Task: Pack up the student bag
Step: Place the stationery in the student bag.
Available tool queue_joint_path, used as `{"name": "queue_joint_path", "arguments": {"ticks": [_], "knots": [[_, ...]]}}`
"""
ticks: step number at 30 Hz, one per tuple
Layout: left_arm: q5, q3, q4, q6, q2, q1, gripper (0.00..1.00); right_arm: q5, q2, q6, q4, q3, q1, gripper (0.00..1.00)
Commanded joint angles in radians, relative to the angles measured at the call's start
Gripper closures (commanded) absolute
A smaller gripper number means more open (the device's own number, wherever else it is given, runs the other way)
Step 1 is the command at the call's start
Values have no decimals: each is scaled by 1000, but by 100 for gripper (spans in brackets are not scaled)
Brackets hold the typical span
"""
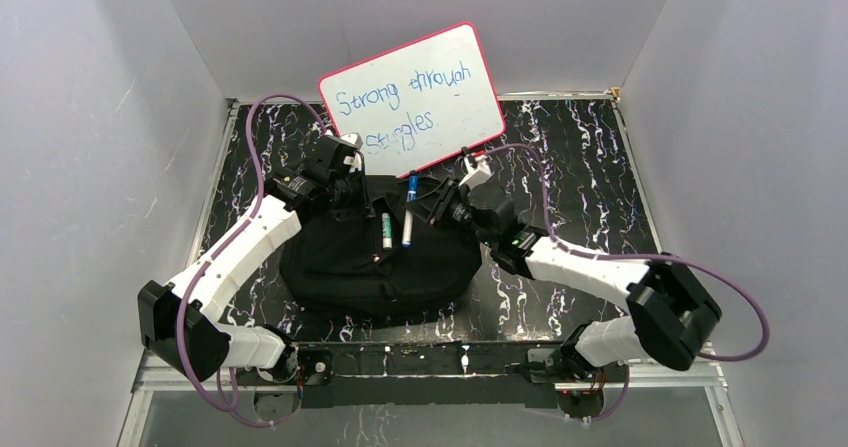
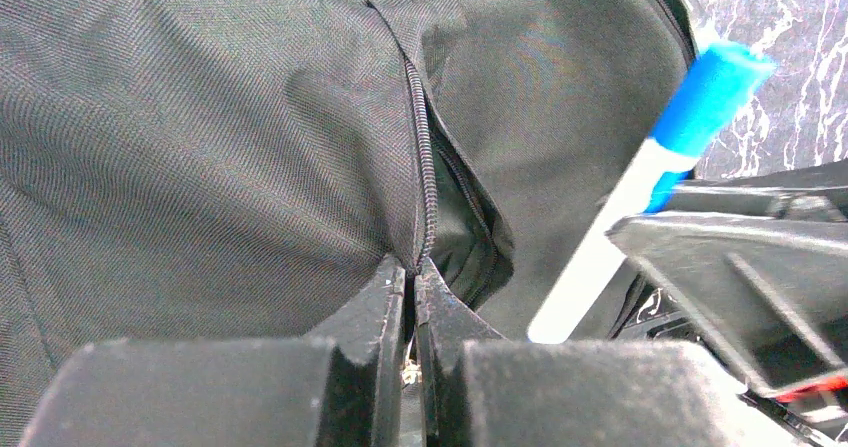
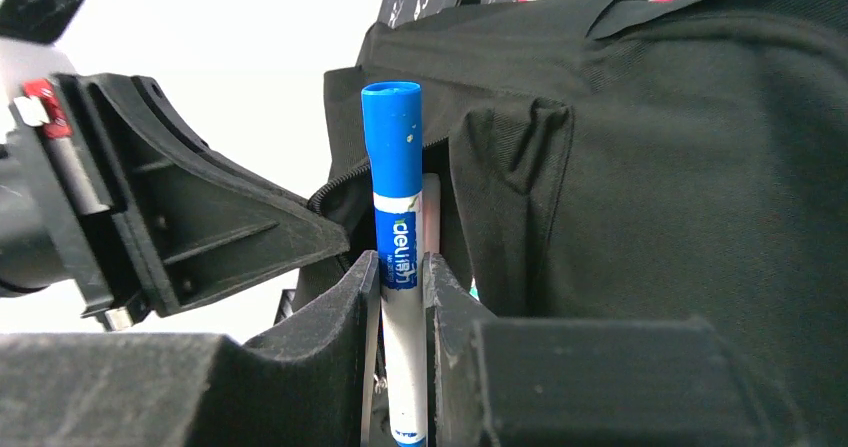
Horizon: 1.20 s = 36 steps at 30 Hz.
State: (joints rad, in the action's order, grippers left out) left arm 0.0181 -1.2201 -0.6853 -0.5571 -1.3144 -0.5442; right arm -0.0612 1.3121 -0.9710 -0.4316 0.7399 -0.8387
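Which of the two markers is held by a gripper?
The blue-capped marker, clamped in the right gripper; the other marker lies loose on the student bag.

A white dry-erase board (image 1: 412,95) with a pink-red rim stands tilted at the back of the table (image 1: 585,162), a black top with white marble veining. Blue handwriting on it reads "Strong through struggles." Plain pale grey walls (image 1: 95,157) close in the left, right and back. In front of the board, a blue-capped marker (image 3: 392,157) with a white barrel points its cap toward the board. A second marker (image 1: 386,229) lies just beside it, roughly parallel.
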Motion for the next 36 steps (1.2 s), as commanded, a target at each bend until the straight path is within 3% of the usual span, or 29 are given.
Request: {"name": "queue_joint_path", "arguments": {"ticks": [1, 10, 20, 36], "knots": [[50, -45, 17, 2, 54, 0, 100, -71, 63, 20, -297, 9, -63, 100], [51, -41, 7, -1, 76, 0, 100, -63, 192, 54, -378, 53, -110, 100], [55, -36, 9, -6, 81, 0, 100, -114, 236, 117, -327, 32, -168, 100], [64, -29, 20, -15, 75, 0, 100, -23, 262, 64, -216, 16, -222, 99]]}}
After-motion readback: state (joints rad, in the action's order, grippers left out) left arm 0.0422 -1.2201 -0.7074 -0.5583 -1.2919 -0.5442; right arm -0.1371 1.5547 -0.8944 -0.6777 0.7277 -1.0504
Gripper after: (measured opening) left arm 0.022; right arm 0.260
